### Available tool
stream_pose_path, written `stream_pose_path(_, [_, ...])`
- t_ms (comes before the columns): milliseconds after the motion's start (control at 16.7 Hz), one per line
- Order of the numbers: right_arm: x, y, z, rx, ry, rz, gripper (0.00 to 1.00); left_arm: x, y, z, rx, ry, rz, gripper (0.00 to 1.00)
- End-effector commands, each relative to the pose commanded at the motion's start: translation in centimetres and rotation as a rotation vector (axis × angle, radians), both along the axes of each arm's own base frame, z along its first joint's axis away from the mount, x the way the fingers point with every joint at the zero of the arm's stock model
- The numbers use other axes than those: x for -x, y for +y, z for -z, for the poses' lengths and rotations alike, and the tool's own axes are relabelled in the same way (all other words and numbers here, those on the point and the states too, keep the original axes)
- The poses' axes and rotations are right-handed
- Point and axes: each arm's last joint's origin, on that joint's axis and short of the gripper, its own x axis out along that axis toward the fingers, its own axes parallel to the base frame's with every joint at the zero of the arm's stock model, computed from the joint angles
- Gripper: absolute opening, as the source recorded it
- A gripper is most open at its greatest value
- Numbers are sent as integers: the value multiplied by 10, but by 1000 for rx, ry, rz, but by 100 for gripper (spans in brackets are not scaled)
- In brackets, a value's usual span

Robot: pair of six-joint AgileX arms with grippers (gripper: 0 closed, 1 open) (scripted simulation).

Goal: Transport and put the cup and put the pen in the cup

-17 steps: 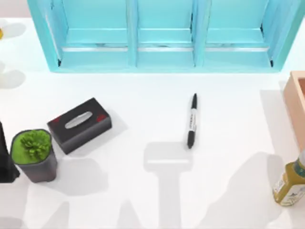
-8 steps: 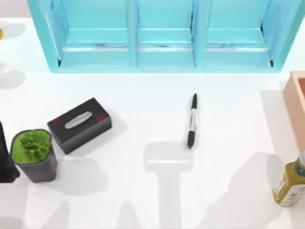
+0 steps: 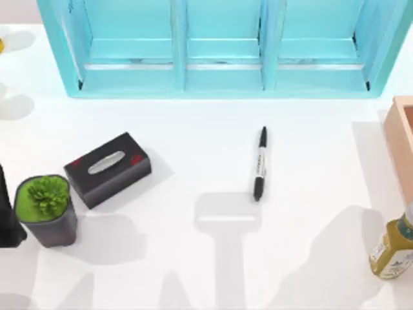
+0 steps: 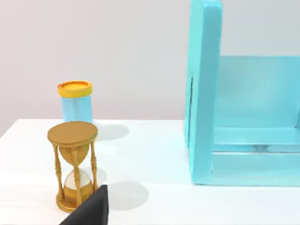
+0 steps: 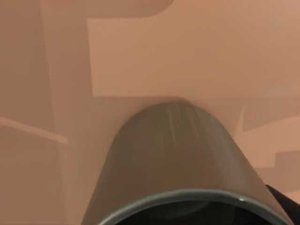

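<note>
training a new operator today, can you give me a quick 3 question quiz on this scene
1. True or false: the pen lies flat on the white table, apart from the tissue box.
2. What stands nearest the potted plant? A) bottle B) tissue box C) pen
3. In the right wrist view, what colour are the surfaces around the cup?

Key: 1 true; 2 B; 3 salmon-brown, like the box at the table's right edge.
</note>
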Motion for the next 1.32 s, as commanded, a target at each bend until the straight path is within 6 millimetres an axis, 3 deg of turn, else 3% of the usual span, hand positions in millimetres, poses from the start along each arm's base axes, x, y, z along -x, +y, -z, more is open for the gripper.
stream_pose_path(300, [-1,1,-1,0,-1,1,0,0,0,0,0,0,0,100])
stream_pose_path(420, [-7,11,-11,1,-5,-1,0,0,0,0,0,0,0,100])
stream_pose_path(660, [-22,61,-60,-3,8,-4,0,0,0,0,0,0,0,100])
stream_pose_path(960, [-9,136,-133,0,17,0,0,0,0,0,0,0,0,100])
stream_pose_path(1080, [-3,149,-148,0,1,1,0,0,0,0,0,0,0,100])
stream_pose_path(1320, [-3,149,-148,-2,5,5,0,0,0,0,0,0,0,100])
